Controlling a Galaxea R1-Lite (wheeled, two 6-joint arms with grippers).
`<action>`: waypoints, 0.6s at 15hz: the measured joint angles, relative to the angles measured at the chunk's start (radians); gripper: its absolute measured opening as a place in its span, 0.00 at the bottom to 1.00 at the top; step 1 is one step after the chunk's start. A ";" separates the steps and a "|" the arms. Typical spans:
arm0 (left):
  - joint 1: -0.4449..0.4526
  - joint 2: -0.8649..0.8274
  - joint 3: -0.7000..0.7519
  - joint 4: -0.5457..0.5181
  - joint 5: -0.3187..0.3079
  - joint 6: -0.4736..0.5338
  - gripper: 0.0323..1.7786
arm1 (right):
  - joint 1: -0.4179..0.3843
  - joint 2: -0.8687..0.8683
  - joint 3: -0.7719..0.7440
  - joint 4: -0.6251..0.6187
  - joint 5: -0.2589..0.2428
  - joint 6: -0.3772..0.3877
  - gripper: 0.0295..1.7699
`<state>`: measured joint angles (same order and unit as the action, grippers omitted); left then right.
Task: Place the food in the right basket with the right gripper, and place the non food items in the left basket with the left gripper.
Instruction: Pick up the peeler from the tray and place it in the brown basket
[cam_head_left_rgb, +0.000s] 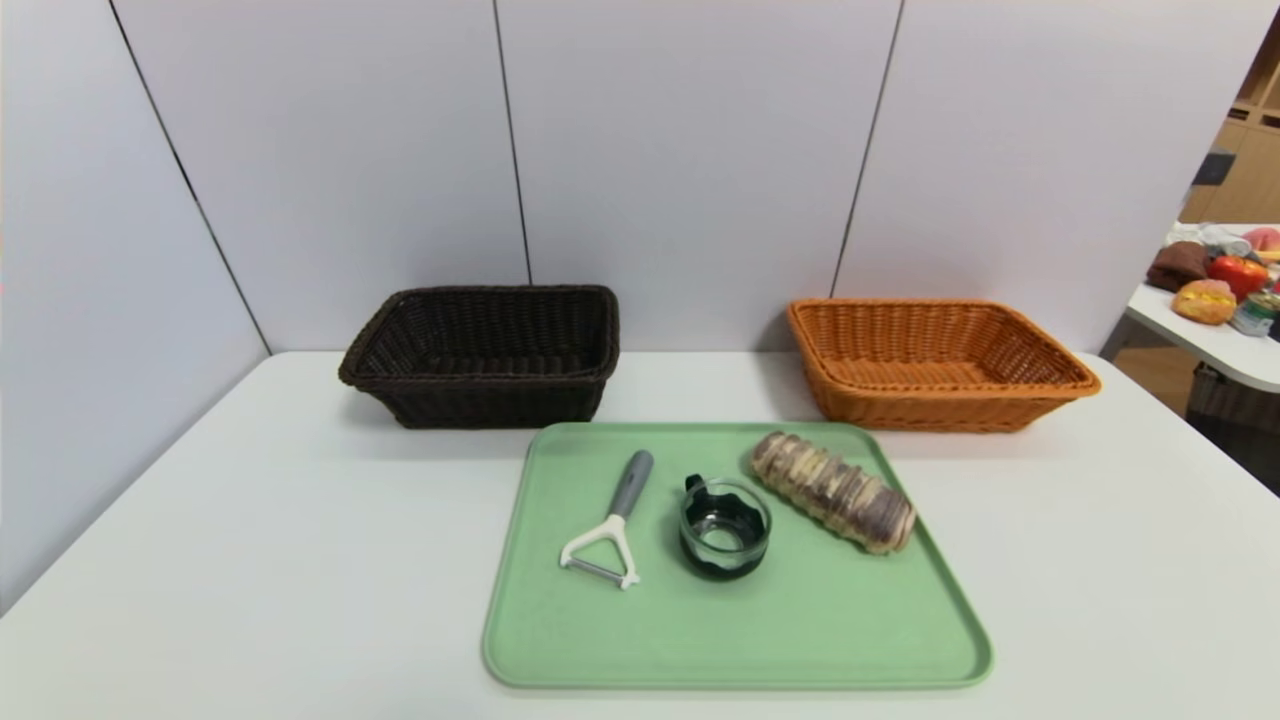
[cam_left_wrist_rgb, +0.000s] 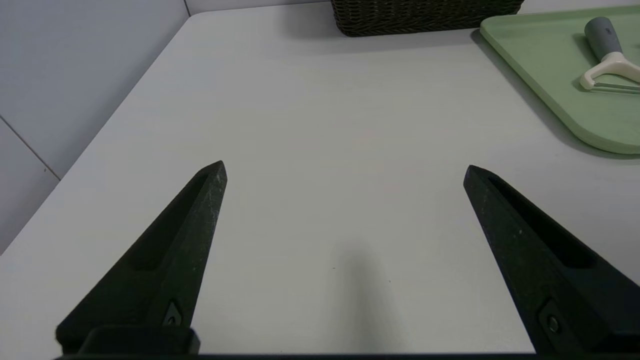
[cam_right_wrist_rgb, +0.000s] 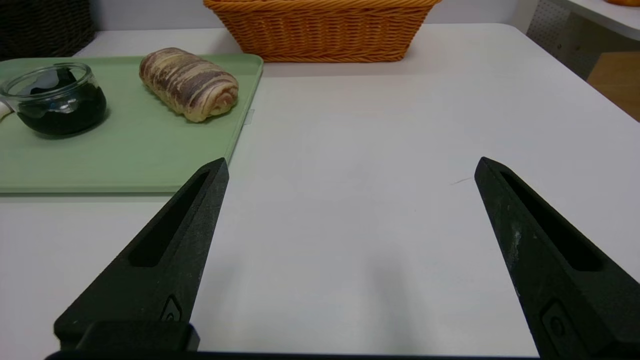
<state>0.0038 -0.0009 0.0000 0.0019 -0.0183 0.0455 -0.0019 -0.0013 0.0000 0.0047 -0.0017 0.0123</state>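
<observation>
No readable brand, label or writing showing on the task items. Left gripper (cam_left_wrist_rgb: 345, 172) hovering over the white table (cam_head_left_rgb: 300, 560) on the tray's left side — jaws spread wide, released, holding and touching nothing. Right gripper (cam_right_wrist_rgb: 354, 167) hovering over the table on the tray's right side — same, spread wide, gripping nothing, touching nothing. Bread roll (cam_head_left_rgb: 833, 493) lying on the green tray (cam_head_left_rgb: 800, 630), far right part, long axis running diagonally, far-left end to near-right end, near-right end close to the tray's right edge. Peeler (cam_head_left_rgb: 622, 515) lying on the tray's left part, grey handle pointing away and slightly right, white Y head pointing toward the near side. Glass cup (cam_head_left_rgb: 724, 528) standing upright between peeler and roll, black handle pointing far-left. Dark brown basket (cam_head_left_rgb: 480, 385) sitting behind the tray to the left, orange basket (cam_head_left_rgb: 930, 405) sitting behind it to the right.
</observation>
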 joint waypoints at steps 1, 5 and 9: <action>0.000 0.000 0.000 0.000 0.000 0.001 0.95 | 0.000 0.000 0.000 -0.001 0.000 -0.001 0.96; 0.000 0.000 0.000 -0.001 0.000 -0.001 0.95 | 0.000 0.000 0.000 0.000 0.000 0.000 0.96; 0.000 0.000 -0.009 0.003 -0.003 -0.003 0.95 | 0.000 0.000 -0.021 -0.021 -0.002 0.012 0.96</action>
<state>0.0038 -0.0009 -0.0089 0.0051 -0.0211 0.0428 -0.0017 -0.0013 -0.0215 -0.0164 -0.0038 0.0240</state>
